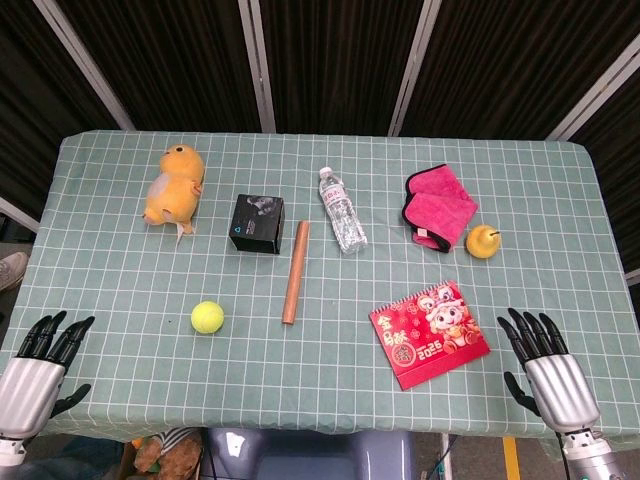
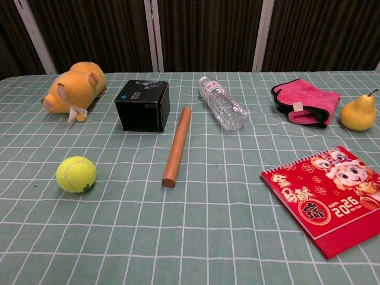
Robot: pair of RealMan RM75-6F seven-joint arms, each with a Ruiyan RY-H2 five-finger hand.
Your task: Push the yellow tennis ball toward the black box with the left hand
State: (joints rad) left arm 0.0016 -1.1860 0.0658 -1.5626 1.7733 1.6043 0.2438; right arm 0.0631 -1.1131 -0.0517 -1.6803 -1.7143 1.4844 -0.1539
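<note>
The yellow tennis ball (image 1: 207, 317) (image 2: 76, 174) lies on the green checked tablecloth, near the front left. The black box (image 1: 257, 223) (image 2: 142, 105) stands behind it and a little to the right, with a gap between them. My left hand (image 1: 40, 365) hangs at the table's front left corner, well left of the ball, fingers spread and holding nothing. My right hand (image 1: 548, 365) is at the front right corner, fingers spread, also holding nothing. Neither hand shows in the chest view.
A wooden rod (image 1: 295, 272) (image 2: 177, 146) lies right of the ball and box. A yellow plush toy (image 1: 173, 187) (image 2: 74, 86) sits back left. A water bottle (image 1: 342, 210) (image 2: 222, 103), pink cloth (image 1: 437, 205), pear (image 1: 483, 241) and red calendar (image 1: 429, 333) lie to the right.
</note>
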